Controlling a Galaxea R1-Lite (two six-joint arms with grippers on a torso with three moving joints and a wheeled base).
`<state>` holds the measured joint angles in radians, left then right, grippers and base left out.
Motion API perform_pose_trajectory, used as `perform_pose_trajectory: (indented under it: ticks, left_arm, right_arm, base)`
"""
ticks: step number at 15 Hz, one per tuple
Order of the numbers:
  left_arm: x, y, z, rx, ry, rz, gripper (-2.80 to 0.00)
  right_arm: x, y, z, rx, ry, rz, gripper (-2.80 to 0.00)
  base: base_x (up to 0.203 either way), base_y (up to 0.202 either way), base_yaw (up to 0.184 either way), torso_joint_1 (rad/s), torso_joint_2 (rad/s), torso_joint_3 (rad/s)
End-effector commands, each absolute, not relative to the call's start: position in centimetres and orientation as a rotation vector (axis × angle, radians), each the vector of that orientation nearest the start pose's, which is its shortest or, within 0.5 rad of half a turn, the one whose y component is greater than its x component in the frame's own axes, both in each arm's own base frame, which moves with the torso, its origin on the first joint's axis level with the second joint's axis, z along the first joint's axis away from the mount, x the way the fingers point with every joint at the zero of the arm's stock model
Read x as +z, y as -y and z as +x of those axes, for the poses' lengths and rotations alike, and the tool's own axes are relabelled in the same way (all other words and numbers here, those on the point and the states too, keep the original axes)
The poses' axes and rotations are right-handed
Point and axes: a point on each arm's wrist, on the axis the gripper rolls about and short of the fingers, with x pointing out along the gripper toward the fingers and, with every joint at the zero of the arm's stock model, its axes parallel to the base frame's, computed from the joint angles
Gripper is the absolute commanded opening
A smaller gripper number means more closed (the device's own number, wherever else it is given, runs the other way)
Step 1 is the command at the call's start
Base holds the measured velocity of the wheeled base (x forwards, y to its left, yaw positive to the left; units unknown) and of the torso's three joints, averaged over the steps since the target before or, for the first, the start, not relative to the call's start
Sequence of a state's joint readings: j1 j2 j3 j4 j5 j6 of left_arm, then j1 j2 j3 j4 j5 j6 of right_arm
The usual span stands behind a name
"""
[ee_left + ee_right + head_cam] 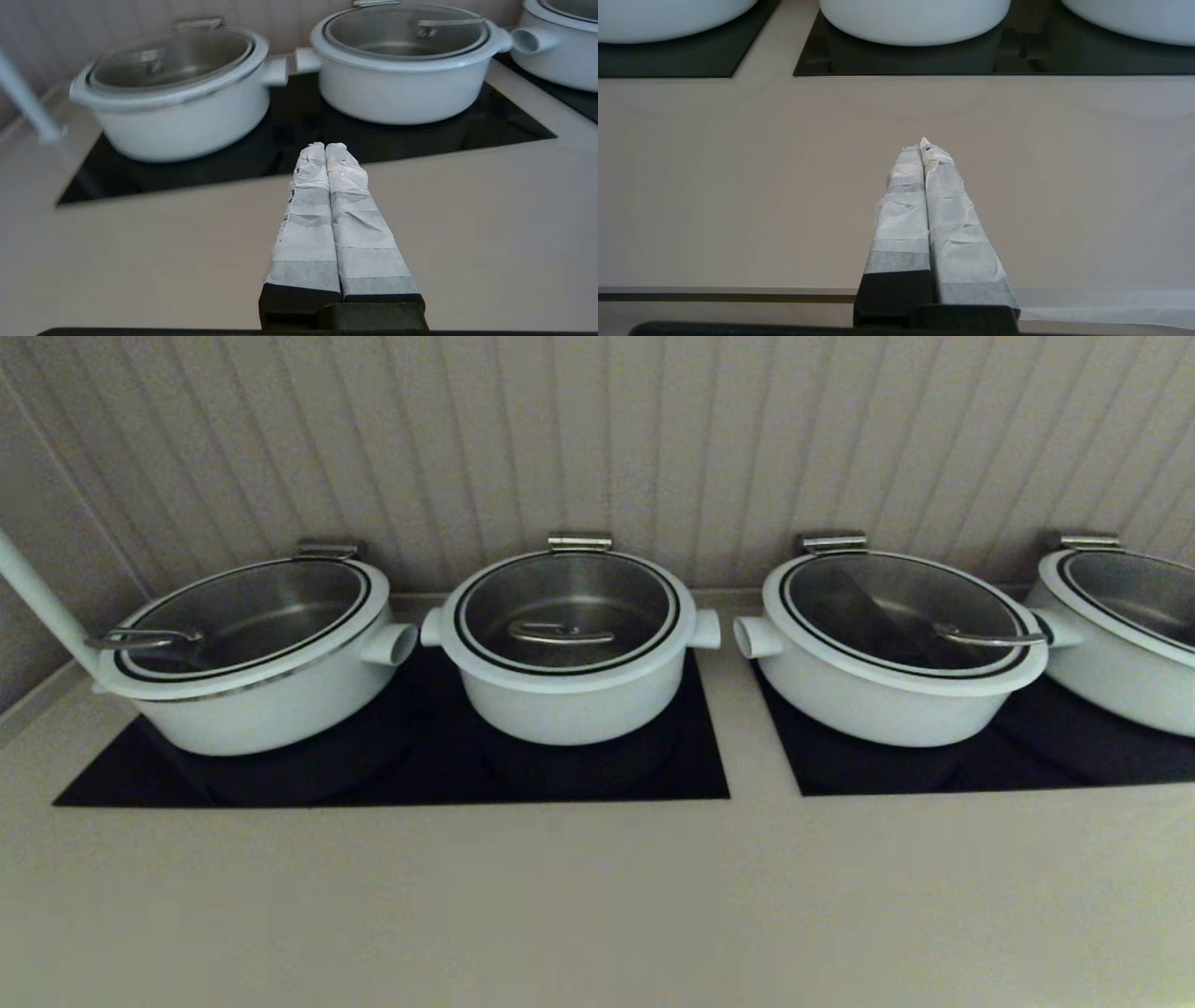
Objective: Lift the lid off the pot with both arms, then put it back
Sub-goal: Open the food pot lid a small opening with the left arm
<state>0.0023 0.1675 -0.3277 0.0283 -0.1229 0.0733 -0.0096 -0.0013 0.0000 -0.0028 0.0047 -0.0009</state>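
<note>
The pot (569,695) is the narrower white one, second from the left on a black cooktop panel, with two stub handles. The lid (653,644) sits closed on it, its curved steel bar handle (560,635) lying across the middle. In the left wrist view the pot (397,88) and the lid (373,32) stand ahead and to the right of my left gripper (325,147), which is shut and empty over the beige counter, short of the panel. My right gripper (924,147) is shut and empty over the counter near its front edge. Neither arm shows in the head view.
Wider white pots stand left (261,709) and right (878,700) of the pot, with another at the far right (1120,672). They sit on two black panels (420,775) (934,770). A white pole (37,597) leans at the far left. The beige counter (597,896) lies in front and a ribbed wall behind.
</note>
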Motion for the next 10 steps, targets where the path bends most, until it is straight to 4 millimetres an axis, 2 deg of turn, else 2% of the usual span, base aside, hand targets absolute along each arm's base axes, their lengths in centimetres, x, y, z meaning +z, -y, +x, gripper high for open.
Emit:
perform_pose_trajectory:
  ticks: [1,4,8,10]
  left_arm:
    - [20.2,0.4,0.1,-0.176,0.009,0.105,-2.80]
    - [22.9,0.7,4.3,-0.323,-0.050,0.166,-2.80]
    - [24.1,1.2,11.3,-0.464,-0.098,0.338,-2.80]
    - [24.2,2.6,14.1,-0.586,-0.111,0.394,-2.80]
  right_arm:
    - [7.6,0.0,-2.3,-0.005,0.003,-0.002,-2.80]
    - [7.6,0.0,-2.3,-0.004,0.003,-0.002,-2.80]
    - [7.6,0.0,-2.3,-0.003,0.003,-0.002,-2.80]
    - [7.6,0.0,-2.3,-0.005,0.003,-0.002,-2.80]
  base:
    - [0.000,0.000,0.000,0.000,0.00,0.000]
    - [0.000,0.000,0.000,0.000,0.00,0.000]
    - [0.000,0.000,0.000,0.000,0.00,0.000]
    - [0.000,0.000,0.000,0.000,0.00,0.000]
